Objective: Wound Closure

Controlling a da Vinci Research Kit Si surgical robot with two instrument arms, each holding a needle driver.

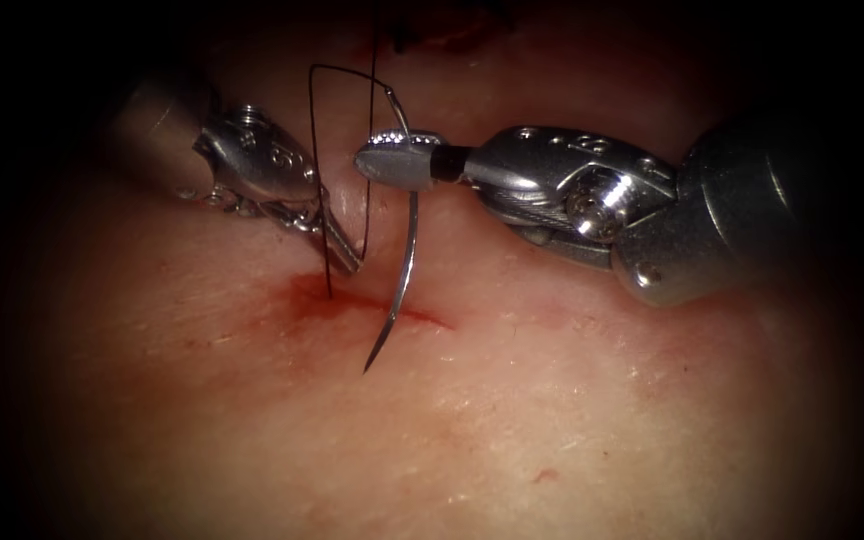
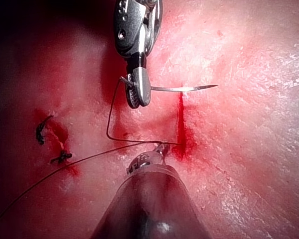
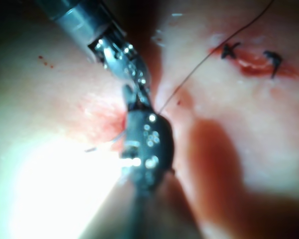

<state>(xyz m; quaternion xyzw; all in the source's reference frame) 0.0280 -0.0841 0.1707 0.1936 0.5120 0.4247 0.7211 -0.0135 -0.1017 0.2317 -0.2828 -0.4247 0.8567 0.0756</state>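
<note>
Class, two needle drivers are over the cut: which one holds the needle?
The right arm's tool, entering from the picture's right, grips the needle near its thread end. The left arm's tool points at the cut, beside the thread.

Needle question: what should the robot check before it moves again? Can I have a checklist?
1. Right tool shut on the needle near its thread end: ok.
2. Needle point free, out of the tissue: ok.
3. Thread loops from the needle down into the tissue by the cut: ok.
4. Left tool, beside the thread, holding anything: cannot tell.
</note>
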